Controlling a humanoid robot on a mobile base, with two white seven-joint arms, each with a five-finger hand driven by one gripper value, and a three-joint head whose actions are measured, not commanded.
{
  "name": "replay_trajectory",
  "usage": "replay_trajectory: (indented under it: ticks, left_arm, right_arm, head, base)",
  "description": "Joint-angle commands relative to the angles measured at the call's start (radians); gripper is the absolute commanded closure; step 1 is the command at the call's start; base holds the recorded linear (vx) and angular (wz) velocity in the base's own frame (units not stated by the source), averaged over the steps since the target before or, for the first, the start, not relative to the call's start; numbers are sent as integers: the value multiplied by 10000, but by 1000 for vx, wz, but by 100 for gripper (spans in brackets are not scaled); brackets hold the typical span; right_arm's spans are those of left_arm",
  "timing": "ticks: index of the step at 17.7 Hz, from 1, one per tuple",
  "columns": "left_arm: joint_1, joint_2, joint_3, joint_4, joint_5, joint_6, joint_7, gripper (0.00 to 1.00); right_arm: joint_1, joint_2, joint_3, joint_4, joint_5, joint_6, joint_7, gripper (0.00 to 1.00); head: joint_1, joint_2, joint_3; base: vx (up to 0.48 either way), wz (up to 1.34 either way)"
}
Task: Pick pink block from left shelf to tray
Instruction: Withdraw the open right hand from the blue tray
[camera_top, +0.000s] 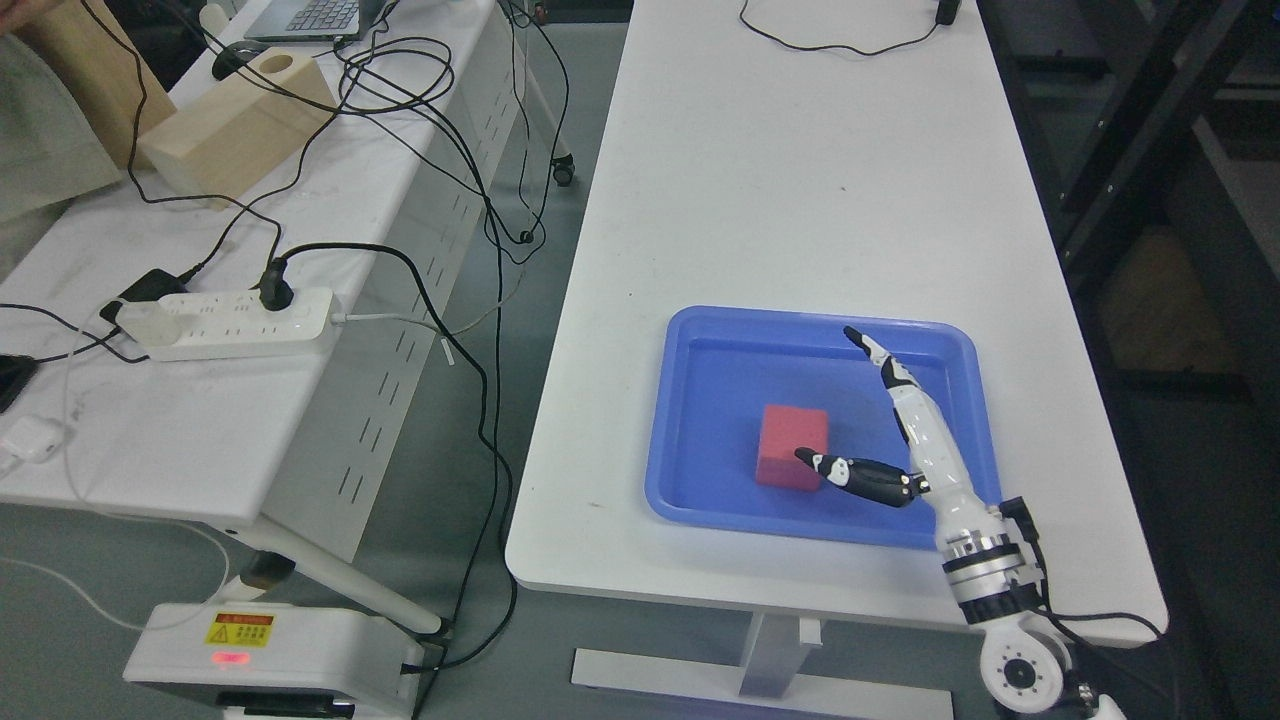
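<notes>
- The pink block (793, 446) is lying flat on the floor of the blue tray (700, 400), a little toward the tray's 7 o'clock from its middle, with clear floor showing between it and the rim on every side.
- The tray is sitting on the white table (800, 180), near the table's 6 o'clock edge.
- The right hand (905, 440) is reaching in from 5 o'clock, its wrist crossing the tray's near right corner — the fingers (885, 365) are stretching straight toward 11 o'clock above the tray floor.
- The thumb (850, 472) is pointing toward 9 o'clock, its tip lying at the block's lower right corner; whether it is touching the block cannot be told.
- The hand is spreading wide, thumb well apart from fingers, and is gripping nothing.
- At 9 o'clock, on the neighbouring desk (150, 420), a white power strip (235, 322) is lying among black cables (440, 300), and a pale wooden block (235, 125) is resting further back at 10 o'clock.
</notes>
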Motion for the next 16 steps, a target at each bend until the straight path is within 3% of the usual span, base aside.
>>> replay_trajectory:
  ticks: [1,3,9,16]
  left_arm:
    - [199,175,0,-175,0,0,-2,0]
    - [199,175,0,-175,0,0,-2,0]
    - [199,175,0,-175,0,0,-2,0]
    - [199,175,0,-175,0,0,-2,0]
  right_arm:
    - [9,-174,-712,28,-3150,37,3,1]
    - [39,-174,-881,13,-3750,6,48,1]
    - [147,-174,-927,28,-3783,128,49,1]
    - [162,-174,-989,28,-3798,2027,170,1]
  head:
    - [0,0,0]
    - [0,0,0]
    - [0,0,0]
    - [0,0,0]
  base:
    - [0,0]
    - [0,0]
    - [-25,0]
    - [-121,-11]
